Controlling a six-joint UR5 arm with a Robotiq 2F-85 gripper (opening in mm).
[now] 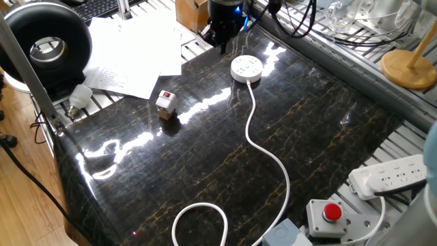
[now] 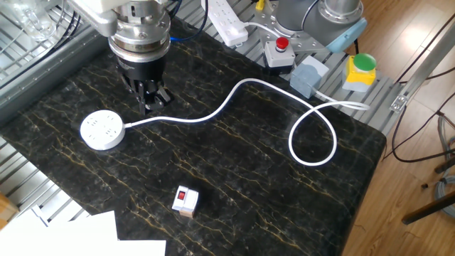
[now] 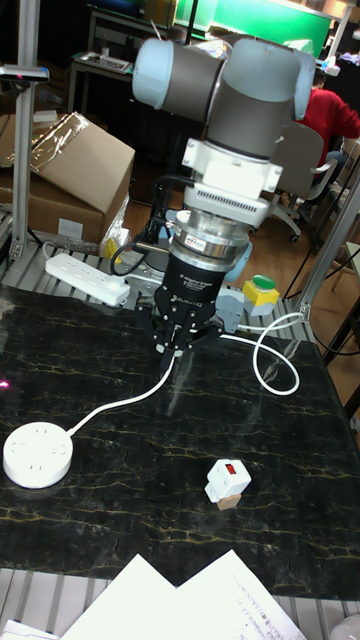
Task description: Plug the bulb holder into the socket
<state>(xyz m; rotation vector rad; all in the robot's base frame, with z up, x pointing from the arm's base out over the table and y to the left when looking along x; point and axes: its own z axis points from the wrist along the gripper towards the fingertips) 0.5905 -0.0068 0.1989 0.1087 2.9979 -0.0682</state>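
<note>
The bulb holder (image 1: 165, 102) (image 2: 185, 200) (image 3: 227, 482), a small white block with a red patch on top, stands alone on the dark marble table. The round white socket (image 1: 246, 69) (image 2: 102, 130) (image 3: 38, 453) lies flat, and its white cord (image 1: 266, 154) (image 2: 234, 96) snakes away into a loop. My gripper (image 1: 222, 39) (image 2: 151, 101) (image 3: 178, 346) hangs well above the table next to the socket, far from the bulb holder. Its fingers are shut together with nothing between them.
A white power strip (image 1: 392, 174) (image 2: 226, 20) (image 3: 88, 278) and a red-button box (image 1: 331, 215) (image 2: 281, 50) sit off the marble. Loose papers (image 1: 133, 51) and a light bulb (image 1: 80, 96) lie beyond the bulb holder. A yellow box with a green button (image 2: 361, 69) stands by the cord loop.
</note>
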